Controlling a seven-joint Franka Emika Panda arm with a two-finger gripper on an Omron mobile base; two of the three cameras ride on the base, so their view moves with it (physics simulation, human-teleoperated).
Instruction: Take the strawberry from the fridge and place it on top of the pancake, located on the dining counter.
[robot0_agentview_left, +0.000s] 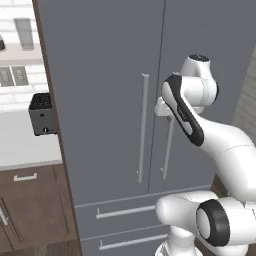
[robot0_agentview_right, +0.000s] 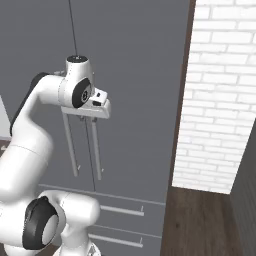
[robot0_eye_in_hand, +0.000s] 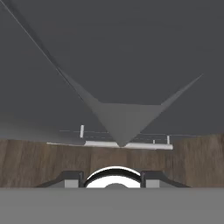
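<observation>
The grey fridge fills the scene with both doors shut. Its two long silver bar handles hang side by side at the middle seam. My gripper sits at the top of these handles, pointing down along the door. In the hand view the fingertips stand apart around the gripper's middle, with nothing between them. A handle runs away below as a grey wedge. The strawberry is hidden behind the shut doors. The pancake and the dining counter are out of view.
Two fridge drawers with horizontal handles lie below the doors. Left of the fridge is a wall counter with a dark toaster over dark wood cabinets. To its right a white brick wall rises above wood floor.
</observation>
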